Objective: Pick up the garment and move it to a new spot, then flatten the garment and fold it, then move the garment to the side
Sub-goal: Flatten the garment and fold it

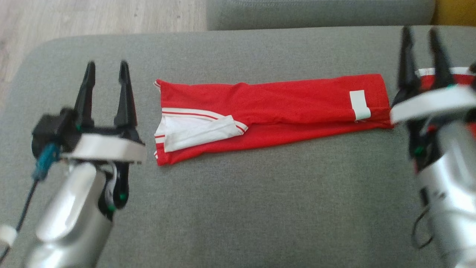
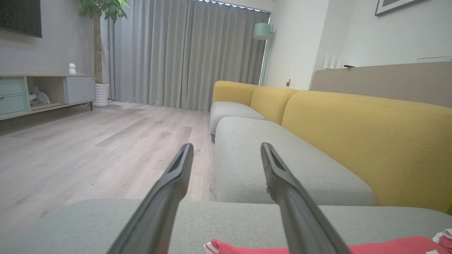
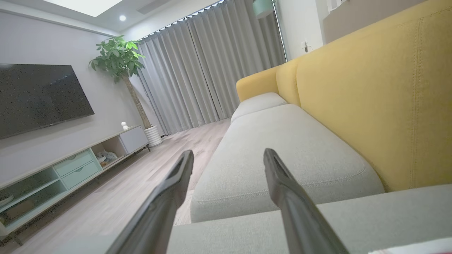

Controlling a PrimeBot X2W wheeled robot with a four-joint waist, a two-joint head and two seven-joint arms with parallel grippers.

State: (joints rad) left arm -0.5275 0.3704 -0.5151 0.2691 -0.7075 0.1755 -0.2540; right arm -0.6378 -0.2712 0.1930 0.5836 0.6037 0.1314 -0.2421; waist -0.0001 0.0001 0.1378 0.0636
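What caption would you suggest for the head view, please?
Folded red garment on grey cushion, left gripper and right gripper open at either end.

legible text, brands, numbers: none. white patch (image 1: 359, 105) on red garment (image 1: 282, 106), toward 3 o'clock: blank, nothing readable.

On the seat cushion (image 1: 238, 193): the garment (image 1: 275, 108) is laid across the middle, lengthwise from left to right. To the left of its left end, apart from it, the left pincer (image 1: 107, 65) is placed. At its right end, just beside it, the right pincer (image 1: 420, 31) is placed. Behind the right pincer, at the cushion's right edge, a second cloth item (image 1: 461, 74) is lodged. Behind the seat cushion, a further cushion (image 1: 316, 13) is set. Beyond the far left corner, the floor (image 1: 93, 16) is found. Along the right of the cushions, the backrest (image 2: 370, 141) is ranged. Across the floor, a cabinet (image 3: 70, 165) is set, with a plant (image 3: 120, 60) at its far end.
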